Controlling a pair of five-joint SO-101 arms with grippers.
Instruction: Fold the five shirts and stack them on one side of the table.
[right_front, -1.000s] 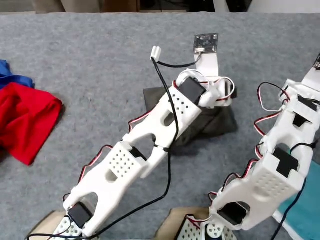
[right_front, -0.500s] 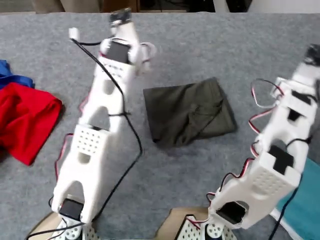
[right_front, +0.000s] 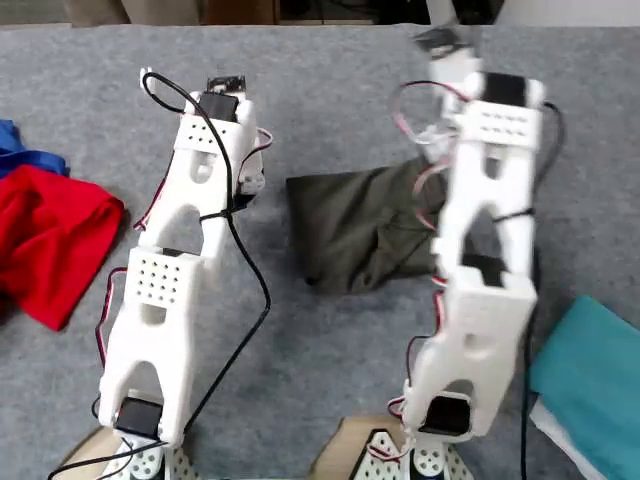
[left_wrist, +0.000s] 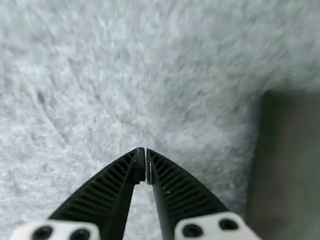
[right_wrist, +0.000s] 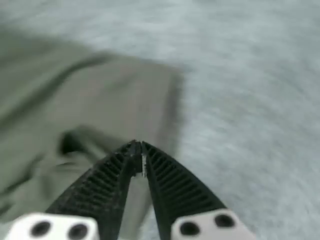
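The olive shirt (right_front: 365, 235) lies mid-counter as a rough folded rectangle, with a loose crease running across it. Its far corner sits directly under the right jaws and its near edge just beside the left jaws. Both pairs of jaws are clenched on nothing, tips touching. The left pair hangs over bare counter (right_front: 330, 90) and the right pair over the cloth. By the look of it this shirt is folded or nearly so, but it is not yet stacked. The red shirt (right_front: 55, 245) and blue shirt (right_front: 12, 145) lie together well apart from the left jaws, on the side away from the olive one, and I cannot tell whether they are properly folded. The teal shirt (right_front: 590, 385) lies well behind the right jaws near that arm's base. Only 5 shirts can be made out, so most of the stacking seems left to do. Compared with 1 second ago, the left arm (right_front: 190, 215), then stretched across the olive shirt, has swung off it to the side. The right arm (right_front: 490, 200) has come in from the counter's edge to hover over it.
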